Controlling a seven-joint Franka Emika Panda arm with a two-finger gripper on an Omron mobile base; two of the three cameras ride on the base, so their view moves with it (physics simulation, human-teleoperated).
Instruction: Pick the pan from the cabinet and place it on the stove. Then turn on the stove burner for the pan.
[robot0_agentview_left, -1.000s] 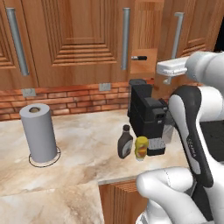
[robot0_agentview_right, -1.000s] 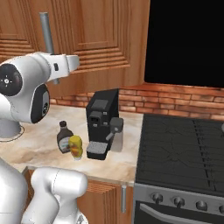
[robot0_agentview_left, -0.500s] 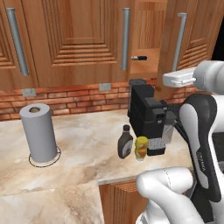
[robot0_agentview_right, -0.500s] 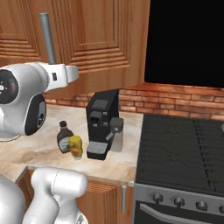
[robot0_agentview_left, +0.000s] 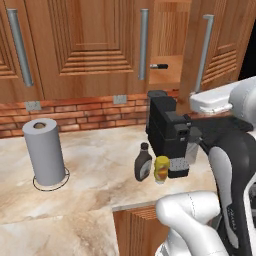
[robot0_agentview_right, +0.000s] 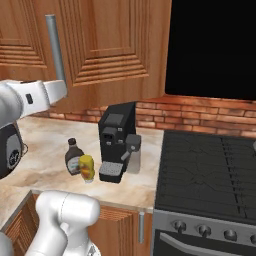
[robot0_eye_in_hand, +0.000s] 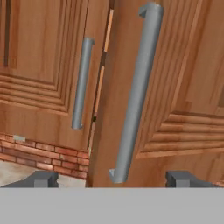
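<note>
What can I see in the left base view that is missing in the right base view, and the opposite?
Left base view alone: the grey upright paper towel roll on the marble counter, two grey wall sockets on the brick, and the gap of the open reddish-brown wooden cabinet with a thin black handle tip on its shelf.

Right base view alone: the front of the black range, its grey knobs, and a large black panel above.

Both: the black coffee machine, the dark brown sauce bottle, the small yellow bottle, the brick backsplash.
</note>
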